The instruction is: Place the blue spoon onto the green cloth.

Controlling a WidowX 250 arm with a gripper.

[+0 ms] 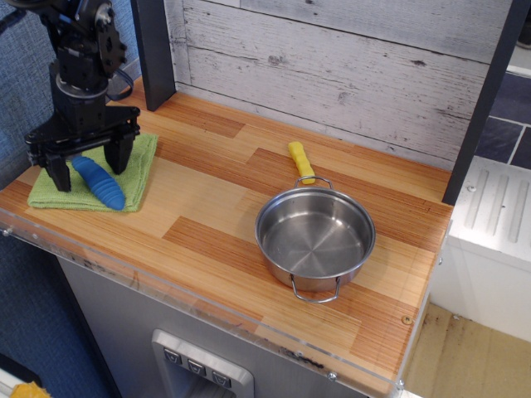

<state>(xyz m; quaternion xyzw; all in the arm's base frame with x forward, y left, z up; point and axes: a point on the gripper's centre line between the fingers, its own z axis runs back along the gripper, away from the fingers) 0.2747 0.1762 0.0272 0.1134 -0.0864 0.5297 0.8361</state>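
**Blue-handled spoon on the towel, fingers spread above it**

Black fingers (121, 152) of the gripper (87, 159) stand wide apart, one on each side of the blue spoon (99, 182), and they grip nothing. The spoon's ribbed blue handle lies on the green cloth (133, 172), slanting toward the cloth's near right corner; its upper end runs under the gripper, so the metal bowl cannot be seen. The cloth lies flat at the left end of the wooden counter (216, 215), close to the front edge. Above the fingers rises the dark arm (81, 58), with a cable looping at its side. Well apart to the right sits a steel pot (314, 239) with two metal loop handles, a separate yellow object lying behind it toward the whitewashed plank wall (348, 66). A clear strip (166, 290) lines the counter's front edge.
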